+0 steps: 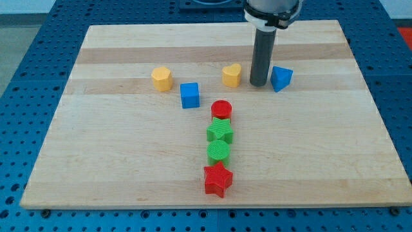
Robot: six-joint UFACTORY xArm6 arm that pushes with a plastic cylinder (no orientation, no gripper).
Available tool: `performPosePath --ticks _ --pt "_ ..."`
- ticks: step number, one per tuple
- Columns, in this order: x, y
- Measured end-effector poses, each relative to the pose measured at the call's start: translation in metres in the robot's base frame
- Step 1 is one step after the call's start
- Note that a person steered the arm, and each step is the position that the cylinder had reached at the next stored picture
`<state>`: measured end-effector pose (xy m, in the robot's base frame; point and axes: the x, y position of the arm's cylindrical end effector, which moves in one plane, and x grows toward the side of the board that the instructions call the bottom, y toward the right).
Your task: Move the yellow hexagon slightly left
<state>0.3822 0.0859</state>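
The yellow hexagon [162,78] lies on the wooden board [116,167], left of centre in the upper part. My tip [259,84] rests on the board well to the hexagon's right. It stands between a yellow heart [232,75] and a blue triangular block [280,78], close to both. I cannot tell whether it touches either. A blue cube [189,95] sits just below and right of the hexagon.
A column of blocks runs down the middle: a red cylinder [221,109], a green star [220,131], a green cylinder [219,151] and a red star [217,179]. The board lies on a blue perforated table [26,77].
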Motion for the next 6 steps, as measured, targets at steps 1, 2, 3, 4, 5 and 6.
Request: performPosePath --ticks 1,2,3,4,5,6 --pt "0.000 -0.031" --pt "0.000 -0.081" --pt "0.000 -0.122" --pt "-0.001 -0.149" --pt "-0.005 -0.163" --pt "-0.007 -0.168"
